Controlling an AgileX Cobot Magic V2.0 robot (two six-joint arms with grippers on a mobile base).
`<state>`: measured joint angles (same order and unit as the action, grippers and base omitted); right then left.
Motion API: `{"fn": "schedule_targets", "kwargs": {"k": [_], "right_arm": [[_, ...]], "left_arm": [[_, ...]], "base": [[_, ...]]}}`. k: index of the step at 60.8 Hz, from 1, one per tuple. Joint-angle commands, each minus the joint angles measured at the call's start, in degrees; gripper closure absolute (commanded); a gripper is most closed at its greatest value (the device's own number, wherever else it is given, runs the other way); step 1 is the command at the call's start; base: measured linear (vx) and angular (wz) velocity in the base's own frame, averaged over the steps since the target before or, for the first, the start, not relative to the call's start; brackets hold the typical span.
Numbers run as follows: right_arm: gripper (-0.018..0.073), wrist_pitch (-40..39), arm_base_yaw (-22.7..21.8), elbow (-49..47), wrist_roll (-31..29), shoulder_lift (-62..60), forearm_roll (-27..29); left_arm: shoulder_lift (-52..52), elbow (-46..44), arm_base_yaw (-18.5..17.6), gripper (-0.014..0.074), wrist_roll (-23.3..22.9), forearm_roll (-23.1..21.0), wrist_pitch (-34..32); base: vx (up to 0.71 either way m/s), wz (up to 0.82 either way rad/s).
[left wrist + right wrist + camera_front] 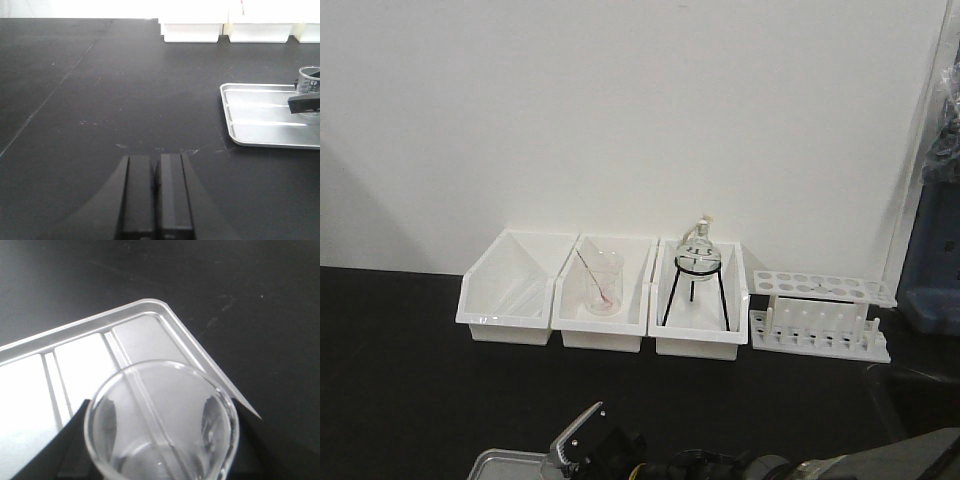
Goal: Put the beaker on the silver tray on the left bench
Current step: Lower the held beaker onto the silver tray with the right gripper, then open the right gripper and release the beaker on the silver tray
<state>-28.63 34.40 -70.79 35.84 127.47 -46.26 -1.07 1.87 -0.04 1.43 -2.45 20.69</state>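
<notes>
The small clear beaker [160, 425] sits between the dark fingers [70, 440] of my right gripper [160, 452], which is shut on it. It is over the silver tray [80, 355]; I cannot tell whether it touches. In the left wrist view the beaker [311, 80] shows at the right edge over the tray [260, 117], with a right finger [305, 102] across it. My left gripper [156, 185] is shut and empty, low over the black bench [125, 90], left of the tray. The front view shows a tray corner [505, 462] and the right gripper [582, 440].
Three white bins [510, 300] line the wall. The middle one holds a larger beaker with rod and pink residue [604, 285]; the third holds a round-bottomed flask on a tripod [698, 258]. A white test-tube rack [820, 315] stands to their right, then a blue object [932, 270].
</notes>
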Motion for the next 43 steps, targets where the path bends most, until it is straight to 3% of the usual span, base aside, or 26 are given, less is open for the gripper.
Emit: {"fn": "schedule_targets", "kwargs": {"k": [1,10,18,43], "right_arm": [[0.0305,-4.3,-0.2,-1.3,-0.4,-2.6,0.8],[0.0134,-6.5,-0.2,-1.3,-0.4,-2.6,0.8],[0.0041,-7.8,-0.2,-1.3,-0.4,-2.6,0.8],[0.002,-7.3,-0.2,-1.3,1.0,-4.7,0.2]], "left_arm": [[-0.3,1.1,-0.2,0.0595,0.0,-0.4,-4.5],[-0.3,1.1,-0.2,0.0595,0.0,-0.4,-4.5],[-0.3,1.1,-0.2,0.0595,0.0,-0.4,-4.5],[-0.3,1.1,-0.2,0.0595,0.0,-0.4,-4.5]], "base": [[0.0,0.0],[0.0,0.0],[0.0,0.0],[0.0,0.0]]}}
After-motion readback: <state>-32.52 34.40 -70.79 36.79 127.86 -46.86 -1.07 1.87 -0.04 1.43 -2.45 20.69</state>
